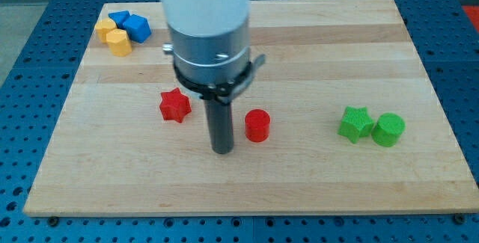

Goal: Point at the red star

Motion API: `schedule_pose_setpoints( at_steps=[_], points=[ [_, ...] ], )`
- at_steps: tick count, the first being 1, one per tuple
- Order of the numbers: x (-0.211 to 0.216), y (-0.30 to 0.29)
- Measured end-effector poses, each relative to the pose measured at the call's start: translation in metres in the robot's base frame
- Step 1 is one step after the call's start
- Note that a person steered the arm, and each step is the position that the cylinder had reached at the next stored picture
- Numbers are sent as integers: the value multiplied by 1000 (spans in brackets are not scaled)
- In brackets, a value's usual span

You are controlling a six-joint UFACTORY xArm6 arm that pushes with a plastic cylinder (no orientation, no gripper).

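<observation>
Rod tip (pixel 222 150) of gripless tool, resting between red plastic star (pixel 174 105) at left and red cylinder (pixel 257 125), not yet indicating star.

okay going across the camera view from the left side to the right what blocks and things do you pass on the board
Yellow blocks and blue blocks clustered at the view's top left → red star block → my tip → red cylinder block → green star block → green cylinder block.
</observation>
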State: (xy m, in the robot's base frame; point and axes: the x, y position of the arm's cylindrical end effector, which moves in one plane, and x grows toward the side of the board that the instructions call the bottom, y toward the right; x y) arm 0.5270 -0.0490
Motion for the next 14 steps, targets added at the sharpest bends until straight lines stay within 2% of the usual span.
schedule_pose_setpoints(
  at_steps=[1, 2, 3, 6, 10, 14],
  points=[
    [-27, 28],
    [-35, 69],
    [-21, 147],
    [-21, 120],
    [-22, 120],
    [-21, 51]
  ],
)
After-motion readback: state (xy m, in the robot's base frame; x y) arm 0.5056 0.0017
